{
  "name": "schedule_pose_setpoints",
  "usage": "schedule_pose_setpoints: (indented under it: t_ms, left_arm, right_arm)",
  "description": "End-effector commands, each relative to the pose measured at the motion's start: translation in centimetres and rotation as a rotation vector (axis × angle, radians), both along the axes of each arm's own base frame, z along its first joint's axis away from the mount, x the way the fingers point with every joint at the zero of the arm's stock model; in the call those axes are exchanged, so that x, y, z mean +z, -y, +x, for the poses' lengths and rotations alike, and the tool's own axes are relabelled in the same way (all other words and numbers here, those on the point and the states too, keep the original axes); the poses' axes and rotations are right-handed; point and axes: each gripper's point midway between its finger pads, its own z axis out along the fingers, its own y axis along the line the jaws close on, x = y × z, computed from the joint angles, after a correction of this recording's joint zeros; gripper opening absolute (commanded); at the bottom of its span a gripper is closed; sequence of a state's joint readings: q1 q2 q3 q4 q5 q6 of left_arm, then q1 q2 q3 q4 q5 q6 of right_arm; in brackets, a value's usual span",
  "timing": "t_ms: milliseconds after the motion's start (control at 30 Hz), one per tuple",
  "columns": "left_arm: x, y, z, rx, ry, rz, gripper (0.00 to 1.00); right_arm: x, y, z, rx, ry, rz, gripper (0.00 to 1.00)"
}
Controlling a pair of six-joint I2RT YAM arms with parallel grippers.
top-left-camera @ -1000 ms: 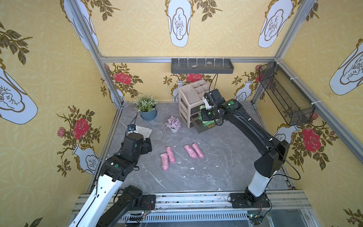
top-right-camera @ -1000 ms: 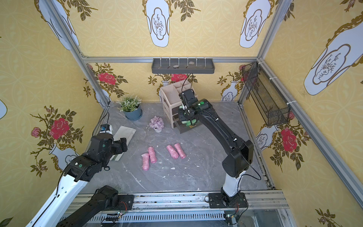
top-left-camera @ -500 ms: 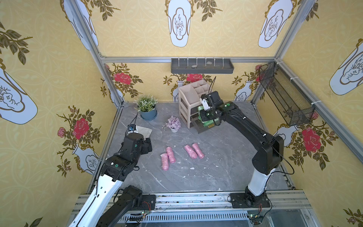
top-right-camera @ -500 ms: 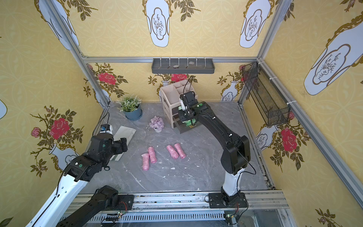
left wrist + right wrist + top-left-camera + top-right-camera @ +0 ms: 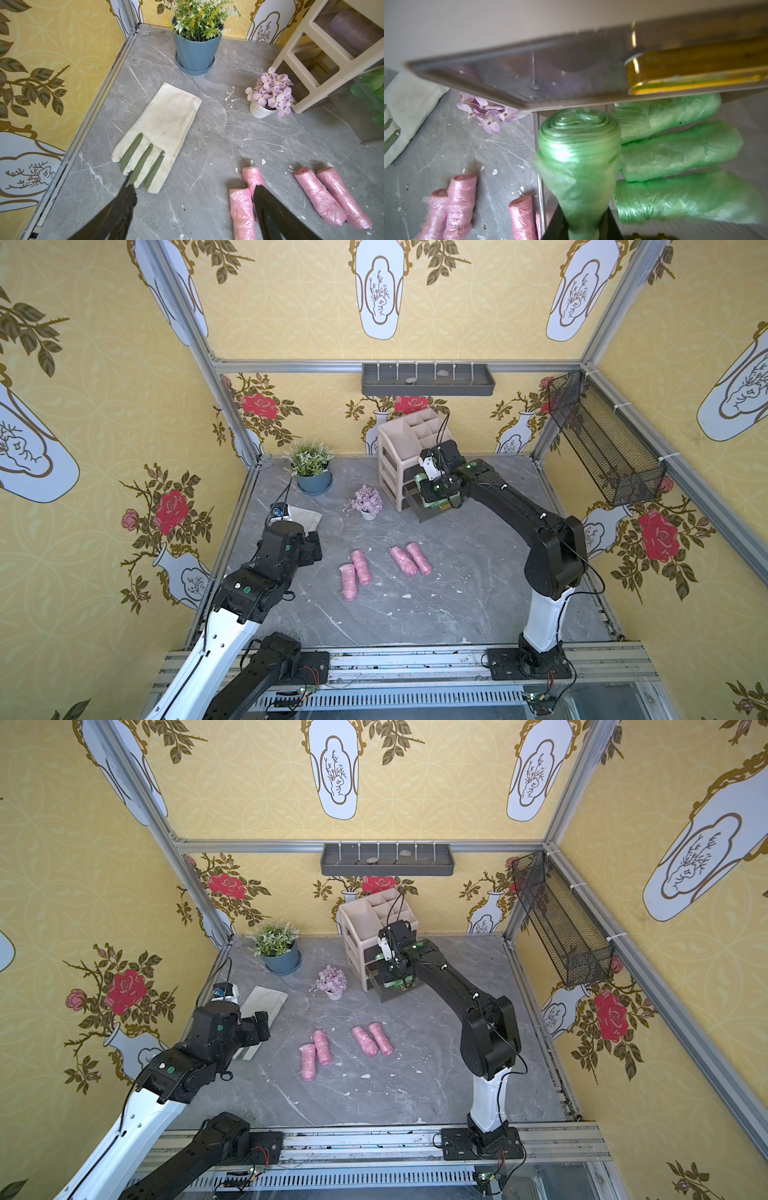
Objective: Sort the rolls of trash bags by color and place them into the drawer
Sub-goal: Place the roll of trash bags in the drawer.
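Several pink rolls of trash bags (image 5: 361, 567) (image 5: 322, 1047) lie in two pairs mid-table. The beige drawer unit (image 5: 399, 448) stands at the back with its lowest drawer (image 5: 415, 510) pulled out. My right gripper (image 5: 581, 224) is shut on a green roll (image 5: 579, 158) held over that drawer. Three green rolls (image 5: 675, 149) lie side by side inside it. A purple roll (image 5: 353, 27) shows through an upper drawer. My left gripper (image 5: 193, 182) hangs open and empty, high over the table just left of the pink rolls (image 5: 242, 209).
A white and green glove (image 5: 158, 128) lies flat by the left wall. A blue potted plant (image 5: 311, 472) and a lilac flower bunch in a white pot (image 5: 367, 502) stand left of the drawer unit. A wire basket (image 5: 602, 439) hangs on the right wall.
My right gripper has shifted slightly left and lower over the open drawer, still holding the green roll. The left arm has barely moved.
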State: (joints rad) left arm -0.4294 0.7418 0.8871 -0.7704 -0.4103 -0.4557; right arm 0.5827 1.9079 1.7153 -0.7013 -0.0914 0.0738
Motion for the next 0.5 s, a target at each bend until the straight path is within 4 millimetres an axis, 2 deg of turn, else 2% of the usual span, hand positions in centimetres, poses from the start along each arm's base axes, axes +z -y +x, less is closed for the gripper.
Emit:
schedule_pose_setpoints:
  t_ms: [0, 133, 467]
  left_arm:
    - [-0.1, 0.1, 0.1, -0.004, 0.003, -0.003, 0.89]
    - [0.0, 0.0, 0.1, -0.002, 0.005, -0.003, 0.9]
    - [0.0, 0.0, 0.0, -0.002, 0.005, -0.003, 0.9]
  right_arm:
    - [0.0, -0.7, 0.6, 0.029, 0.02, 0.024, 0.21]
    - [-0.8, -0.4, 0.7, 0.024, -0.006, 0.015, 0.22]
    - [-2.0, -1.2, 0.4, 0.059, -0.058, 0.029, 0.25]
